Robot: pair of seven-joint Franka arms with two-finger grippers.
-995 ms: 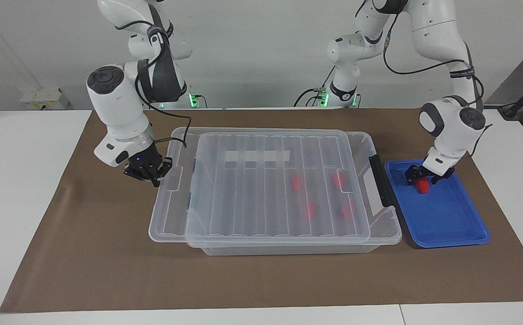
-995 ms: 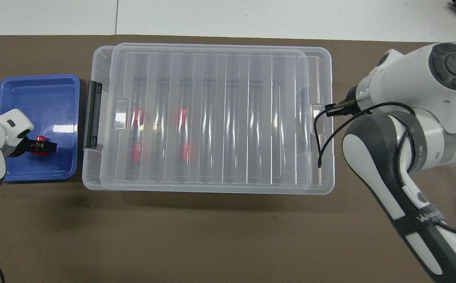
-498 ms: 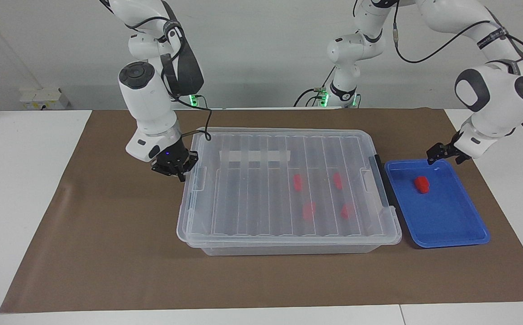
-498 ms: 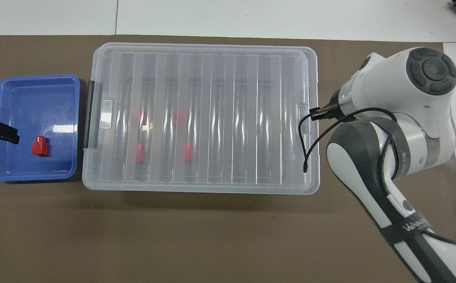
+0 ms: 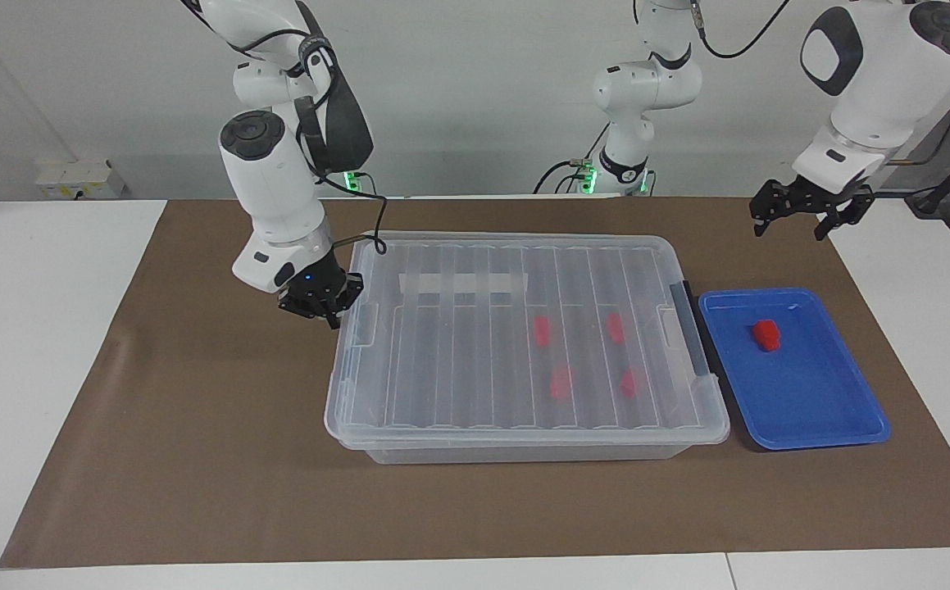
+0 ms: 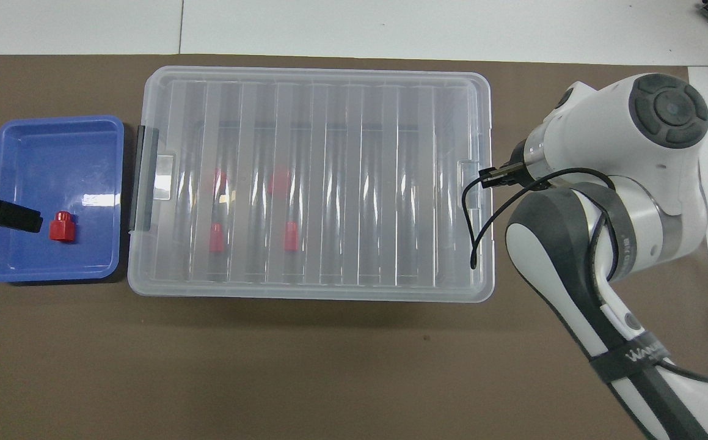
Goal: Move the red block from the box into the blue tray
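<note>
Jaws of left gripper point(image 5: 798, 215) now standing apart, risen high above blue tray point(image 5: 843, 426) near table's left-arm edge; red block point(image 5: 765, 334) lying released inside. Right gripper point(image 5: 316, 301) jaws: cannot tell, touching box point(image 5: 524, 447) lid, now closed. Task looking done.

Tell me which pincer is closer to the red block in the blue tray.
Left. The left pincer hangs raised above the blue tray holding the red block; the right pincer sits at the clear box's other end.

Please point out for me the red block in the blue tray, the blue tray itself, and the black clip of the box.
red block point(image 5: 765, 334): facing view, on its top.
blue tray point(image 5: 811, 393): facing view, on its bare floor.
black clip point(image 6: 143, 178): overhead view, on the middle of the bar at the box's end.
</note>
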